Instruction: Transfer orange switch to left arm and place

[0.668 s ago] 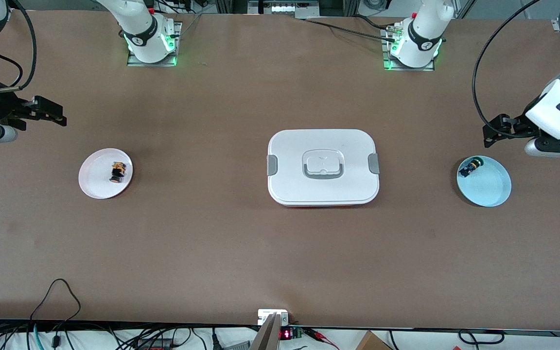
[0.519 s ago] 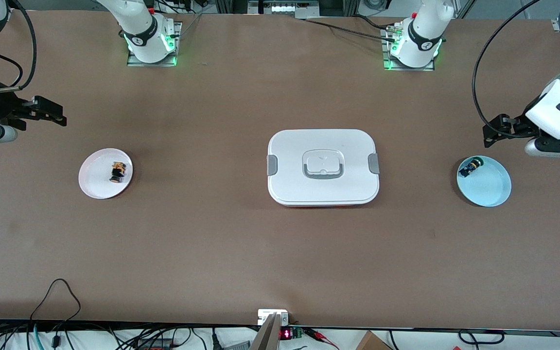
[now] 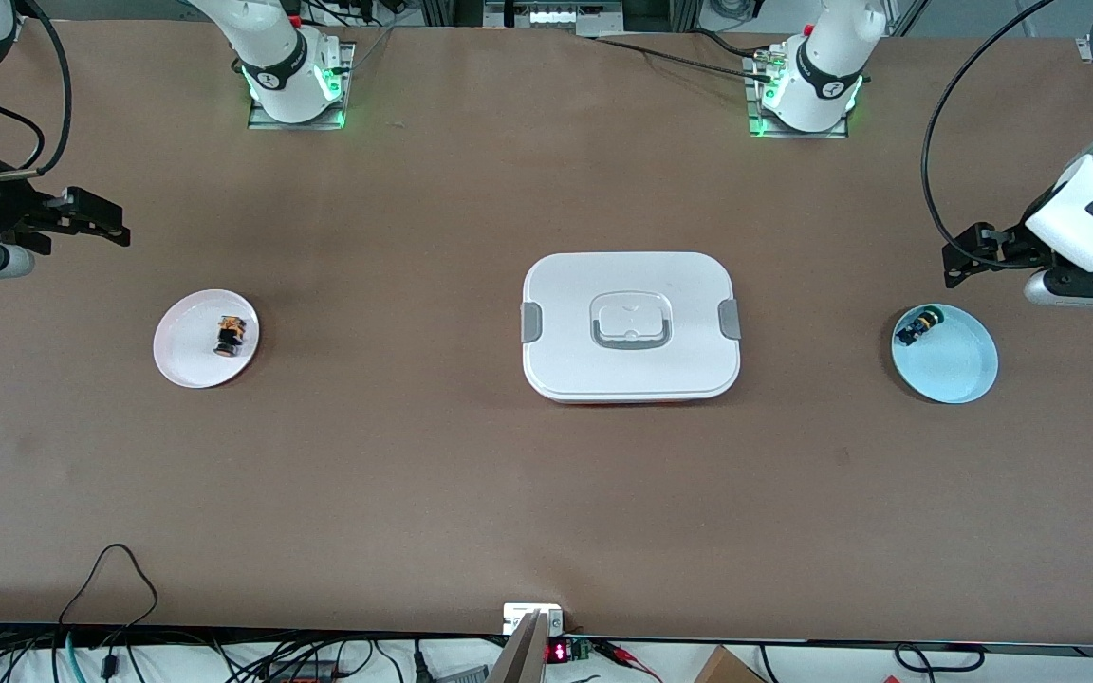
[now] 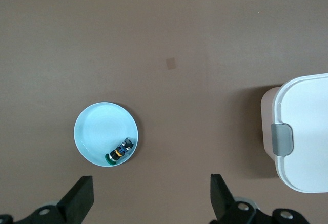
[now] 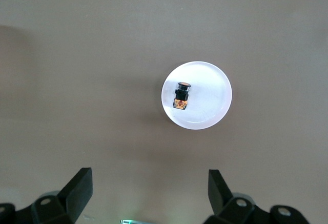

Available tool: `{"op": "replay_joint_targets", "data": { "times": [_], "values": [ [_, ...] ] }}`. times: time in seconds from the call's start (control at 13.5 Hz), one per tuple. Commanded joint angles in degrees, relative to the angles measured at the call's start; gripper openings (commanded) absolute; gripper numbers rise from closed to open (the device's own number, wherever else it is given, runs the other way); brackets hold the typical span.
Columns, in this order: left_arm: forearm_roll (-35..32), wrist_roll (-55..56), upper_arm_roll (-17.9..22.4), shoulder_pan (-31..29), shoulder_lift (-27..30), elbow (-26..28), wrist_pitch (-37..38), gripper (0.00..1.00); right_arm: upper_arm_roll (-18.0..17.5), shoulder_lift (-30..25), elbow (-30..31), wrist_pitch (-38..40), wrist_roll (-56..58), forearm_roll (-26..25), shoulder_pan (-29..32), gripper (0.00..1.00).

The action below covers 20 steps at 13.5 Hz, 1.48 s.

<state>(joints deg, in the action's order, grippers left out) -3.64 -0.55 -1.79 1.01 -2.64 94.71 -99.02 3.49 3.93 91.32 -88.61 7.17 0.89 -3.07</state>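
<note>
The orange switch [image 3: 231, 335] lies on its side on a pink plate [image 3: 188, 361] toward the right arm's end of the table; it also shows in the right wrist view [image 5: 181, 96]. The white box [image 3: 631, 325] with grey clips stands mid-table; its edge shows in the left wrist view [image 4: 302, 134]. My right gripper [image 3: 110, 226] hangs open and empty, up in the air over bare table beside the pink plate; it shows in the right wrist view [image 5: 149, 188] too. My left gripper [image 3: 956, 264] hangs open and empty over the table beside a blue plate [image 3: 959, 365]; it shows in the left wrist view [image 4: 152, 193].
A similar blue-bodied switch [image 3: 917, 326] lies in the blue plate, also seen in the left wrist view [image 4: 121, 149]. Cables and small devices [image 3: 537, 626] line the table edge nearest the front camera. Bare brown tabletop lies between the plates and the box.
</note>
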Motion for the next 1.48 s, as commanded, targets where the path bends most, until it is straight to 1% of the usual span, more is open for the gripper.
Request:
{"op": "replay_joint_targets", "data": {
  "times": [0.0,0.37,0.45,0.74,0.89,1.04,1.11,1.26,1.41],
  "values": [
    [-0.2,-0.1,-0.4,-0.2,-0.6,-1.6,1.3,1.00,-0.3,-0.2,-1.0,1.2,0.5,-0.6,0.1,1.00],
    [-0.2,-0.1,-0.3,-0.2,-0.6,-1.6,1.3,1.00,-0.3,-0.2,-0.6,1.9,0.8,-0.5,-0.1,1.00],
    [-0.2,-0.1,-0.3,-0.2,-0.6,-1.6,1.3,1.00,-0.3,-0.2,-0.5,2.3,2.6,-0.6,-0.1,1.00],
    [-0.2,-0.1,-0.3,-0.2,-0.6,-1.6,1.3,1.00,-0.3,1.9,0.3,1.2,14.3,-1.0,0.0,1.00],
    [-0.2,-0.1,-0.3,-0.2,-0.6,-1.6,1.3,1.00,-0.3,3.5,0.6,0.5,22.7,-1.6,0.0,1.00],
    [-0.2,-0.1,-0.3,-0.2,-0.6,-1.6,1.3,1.00,-0.3,4.1,3.0,-2.9,29.0,-2.5,0.3,1.00],
    [-0.2,-0.1,-0.3,-0.2,-0.6,-1.6,1.3,1.00,-0.3,4.1,4.7,-5.1,33.3,-3.7,0.3,1.00],
    [-0.1,-0.1,-0.3,-0.2,-0.6,-1.6,1.3,1.00,-0.2,4.2,8.9,-10.2,42.3,-4.3,0.8,1.00],
    [-0.1,-0.1,-0.3,-0.2,-0.6,-1.6,1.3,1.00,-0.1,4.3,14.6,-17.3,51.1,-4.3,1.6,1.00]
  ]
}}
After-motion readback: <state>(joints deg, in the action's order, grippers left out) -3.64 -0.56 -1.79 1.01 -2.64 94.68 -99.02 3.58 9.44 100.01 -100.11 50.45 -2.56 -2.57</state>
